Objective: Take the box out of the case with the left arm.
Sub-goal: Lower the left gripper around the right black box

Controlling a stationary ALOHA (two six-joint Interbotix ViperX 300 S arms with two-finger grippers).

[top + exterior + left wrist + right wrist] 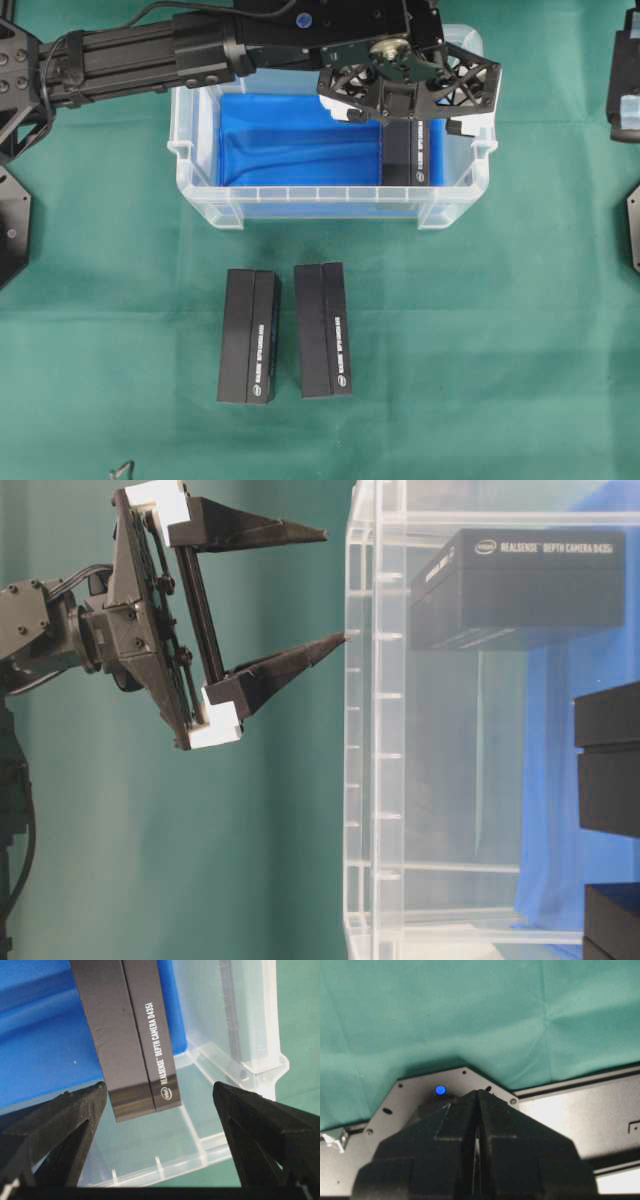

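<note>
so far nothing is lifted: the box (408,153) lies inside the case (200,190), on the blue cloth by its right wall. the left gripper (410,88) hangs above the box's near half, fingers spread wide, holding nothing. the grasp and lift remain. room is tight on the wall side, freer toward the case's middle. two boxes (285,333) lie outside, in front of the case.
</note>
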